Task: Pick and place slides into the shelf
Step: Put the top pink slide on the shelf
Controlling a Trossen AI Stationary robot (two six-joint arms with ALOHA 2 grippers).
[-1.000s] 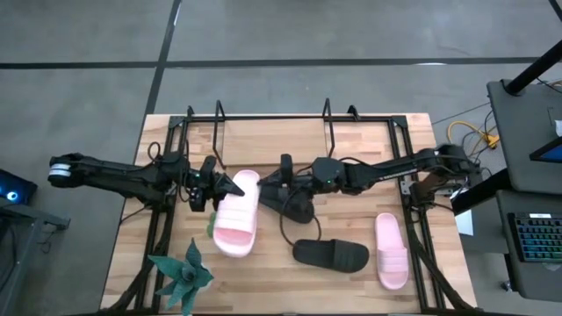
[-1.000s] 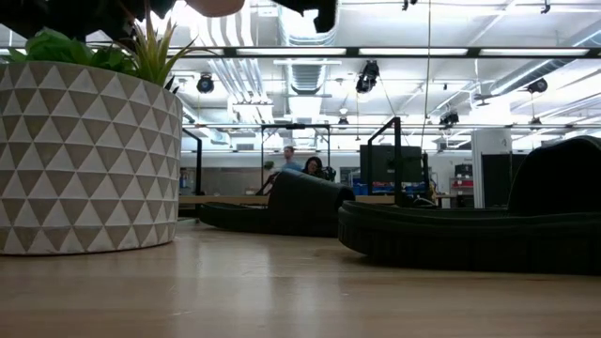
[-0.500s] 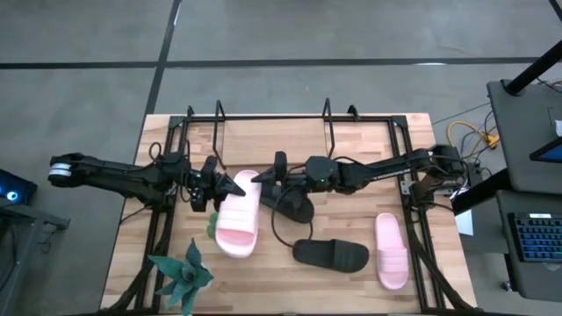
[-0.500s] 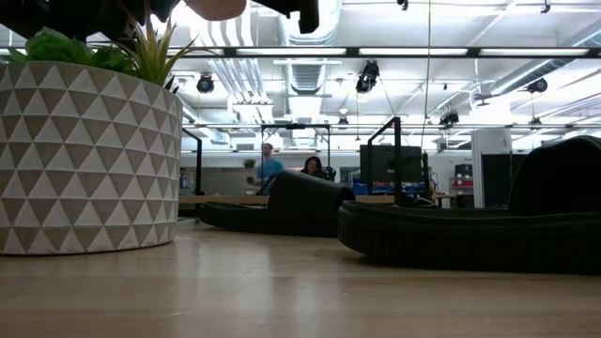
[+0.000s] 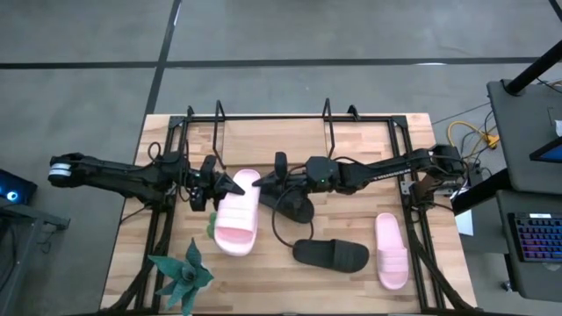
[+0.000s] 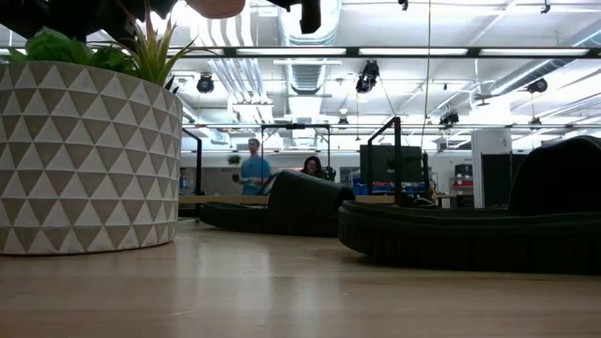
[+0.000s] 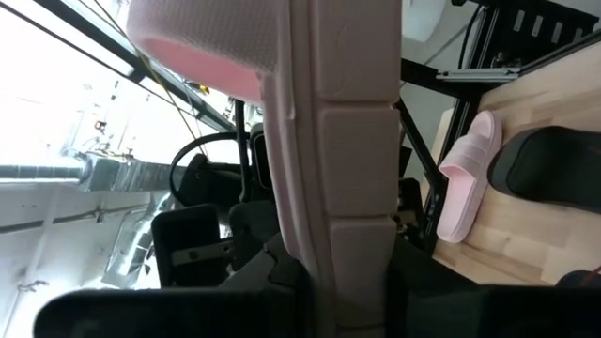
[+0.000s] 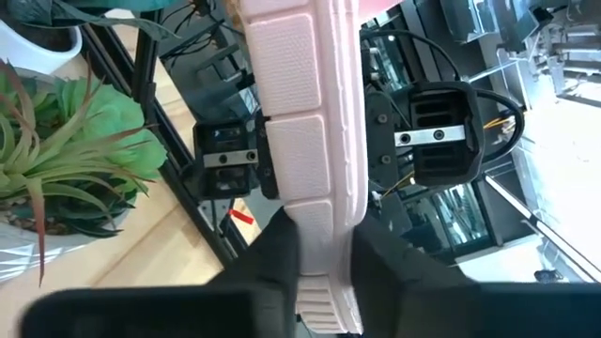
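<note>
One pale pink slide (image 5: 237, 215) hangs above the table between my two arms; the low view shows its end (image 6: 216, 7) high up. My left gripper (image 5: 226, 185) is shut on its left edge and my right gripper (image 5: 262, 180) on its right edge, both near the far end. A black slide (image 5: 297, 204) lies flat under the right arm. A second black slide (image 5: 332, 254) and a second pink slide (image 5: 392, 250) lie flat nearer the front right. The shelf (image 5: 327, 118), a black wire rack, stands along the far edge. My left gripper pinches the pink slide's left side edge (image 7: 352, 253) between its two fingers, near the slide's far end. The fingers come in level from the table's left. The slide is lifted clear of the table. My right gripper has the slide's right side edge (image 8: 315, 235) between its two fingers, near the far end, opposite the left gripper. The fingers reach in level from the table's right. The slide stays clear of the table.
A potted plant (image 5: 183, 276) in a plain white pot (image 6: 89, 160) stands at the front left corner. Black arm-mount frames (image 5: 167, 219) run along both table sides. A person (image 6: 252, 169) stands in the room beyond the table.
My right gripper has gone toward the table's left edge, away from over the black slide, up to the right edge of the lifted pink slide. The slide and my left gripper have kept still. The person in the room behind has walked left.
</note>
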